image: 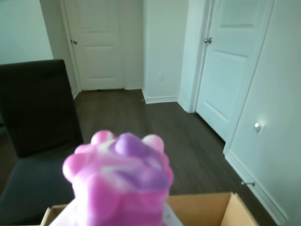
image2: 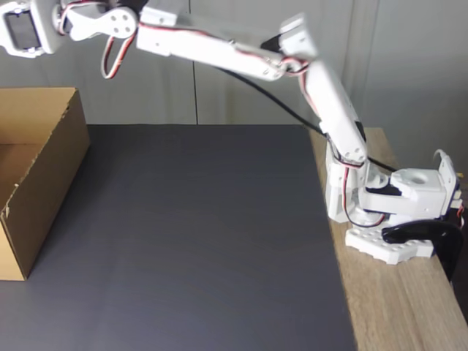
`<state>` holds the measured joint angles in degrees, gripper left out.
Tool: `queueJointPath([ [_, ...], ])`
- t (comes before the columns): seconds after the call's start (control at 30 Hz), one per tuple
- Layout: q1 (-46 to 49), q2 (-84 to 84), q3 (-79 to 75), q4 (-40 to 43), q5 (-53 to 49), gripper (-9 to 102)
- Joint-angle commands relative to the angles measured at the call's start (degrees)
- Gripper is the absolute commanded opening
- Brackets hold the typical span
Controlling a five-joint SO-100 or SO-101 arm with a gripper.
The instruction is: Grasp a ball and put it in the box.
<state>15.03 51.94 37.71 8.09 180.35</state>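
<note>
Carrying the ball (image: 120,181) toward the box (image2: 40,172): transport step judged in hand, release not yet made.

Wrist view: ball large and close at bottom centre, pink and purple with pale streaks, bumps plain on its top. Ball raised above the box, whose cardboard rim (image: 211,207) runs behind and below it, the open corner at lower right. Fingers themselves only partly visible here, pale on either side of the ball; ball sitting steady ahead of the camera with nothing else under it, so judged clamped between the fingers, closed to about the ball's width. Exact opening cannot be told.

Beyond the box: dark chair (image: 37,122) to its far left, dark wood floor (image: 188,136), white doors (image: 101,44) further back.

Fixed view: arm (image2: 219,47) stretched out long and high from its base (image2: 395,212), reaching across the dark mat (image2: 197,234) toward the box. Wrist end (image2: 25,29) at the frame's top left corner, above the box's far wall and over its open top. Ball and fingertips cut off by the frame edge. Box standing on the mat's left edge, open upward, inside floor bare where seen.

Next move, as a judgement: confirm the ball hangs clear inside the box walls rather than over the rim, lower a little if reach allows, then part the fingers and let it fall. Soft bumpy surface likely to cling briefly to the fingers; wide opening advisable. Arm near full stretch, so little margin for further reach over the box.
</note>
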Motion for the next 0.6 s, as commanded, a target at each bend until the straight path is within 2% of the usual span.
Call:
queueJointPath([
  [0.0, 0.4, -7.3, -18.2, 4.8, 0.4, 14],
  [0.1, 0.5, -16.4, -30.9, 8.9, 0.4, 13],
  [0.37, 1.4, -19.5, -31.5, 12.5, 0.3, 21],
  [0.57, 2.0, -21.4, -33.7, 18.8, 0.4, 35],
])
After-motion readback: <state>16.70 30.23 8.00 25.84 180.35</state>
